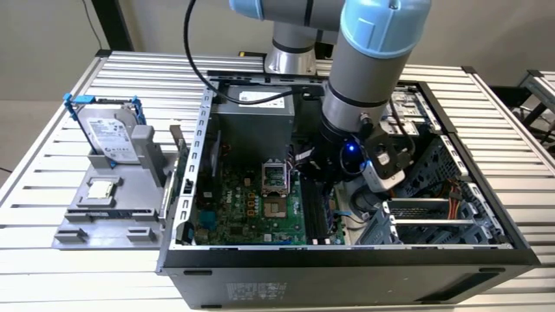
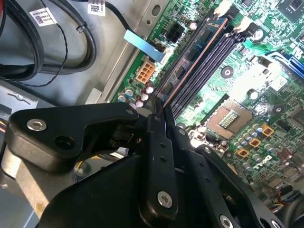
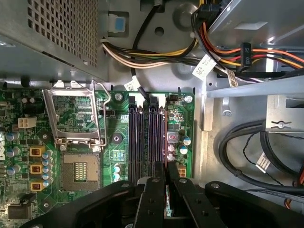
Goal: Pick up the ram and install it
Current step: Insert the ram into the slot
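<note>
tool (image 2: 159, 107) fingers are clamped on the ram (image 2: 192, 59), which is held on edge at the outermost of the black slots (image 3: 142, 137) on the motherboard (image 3: 61, 142) inside the case (image 1: 347, 260).

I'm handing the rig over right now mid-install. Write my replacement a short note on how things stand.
End effector: shut on the ram, gripping it near the middle.
Ram: inside the open computer case, lined up lengthwise over the motherboard's memory slots, at the slot on the drive-cable side. Whether it is fully seated cannot be told.
Done: ram picked up and brought to the slots.
Left: confirm seating; release not yet done.
Hard drive stands on the grey holder outside the case.
</note>
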Motion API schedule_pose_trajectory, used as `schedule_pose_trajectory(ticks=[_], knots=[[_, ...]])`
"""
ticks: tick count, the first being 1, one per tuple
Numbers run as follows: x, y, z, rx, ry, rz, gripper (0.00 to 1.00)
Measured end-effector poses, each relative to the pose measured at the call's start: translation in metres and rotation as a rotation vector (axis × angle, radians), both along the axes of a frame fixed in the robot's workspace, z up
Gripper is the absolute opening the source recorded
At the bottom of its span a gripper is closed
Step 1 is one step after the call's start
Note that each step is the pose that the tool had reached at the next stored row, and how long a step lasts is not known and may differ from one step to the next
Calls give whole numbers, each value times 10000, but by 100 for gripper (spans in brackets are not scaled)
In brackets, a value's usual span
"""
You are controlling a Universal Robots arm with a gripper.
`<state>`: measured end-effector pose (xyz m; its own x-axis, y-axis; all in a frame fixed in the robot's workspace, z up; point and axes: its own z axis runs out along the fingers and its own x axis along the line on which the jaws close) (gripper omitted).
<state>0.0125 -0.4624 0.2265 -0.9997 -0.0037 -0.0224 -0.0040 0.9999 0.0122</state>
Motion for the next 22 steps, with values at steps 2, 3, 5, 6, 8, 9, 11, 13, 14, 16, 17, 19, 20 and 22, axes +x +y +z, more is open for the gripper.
schedule_pose_trajectory(ticks=[2, 3, 5, 6, 8, 9, 11, 13, 14, 16, 17, 19, 20, 22], knots=[[-2, 0, -11, 0, 0, 11, 0], [-4, 0, -18, -2, 0, 15, 0], [-6, 0, -25, -5, 0, 18, 0], [-7, 0, -27, -6, 0, 19, 0], [-7, 0, -34, -6, 0, 18, 0], [-8, 0, -37, -7, 0, 18, 0], [-7, 1, -51, -15, 4, 19, 0], [-8, 0, -55, -26, 23, 17, 0], [-8, 0, -57, -28, 32, 17, 0], [-8, 0, -64, -33, 42, 18, 0], [-8, 0, -65, -37, 45, 18, 0], [-8, 1, -70, -38, 46, 18, 0], [-8, 1, -72, -42, 48, 18, 0], [-7, 4, -74, -46, 49, 20, 0]])
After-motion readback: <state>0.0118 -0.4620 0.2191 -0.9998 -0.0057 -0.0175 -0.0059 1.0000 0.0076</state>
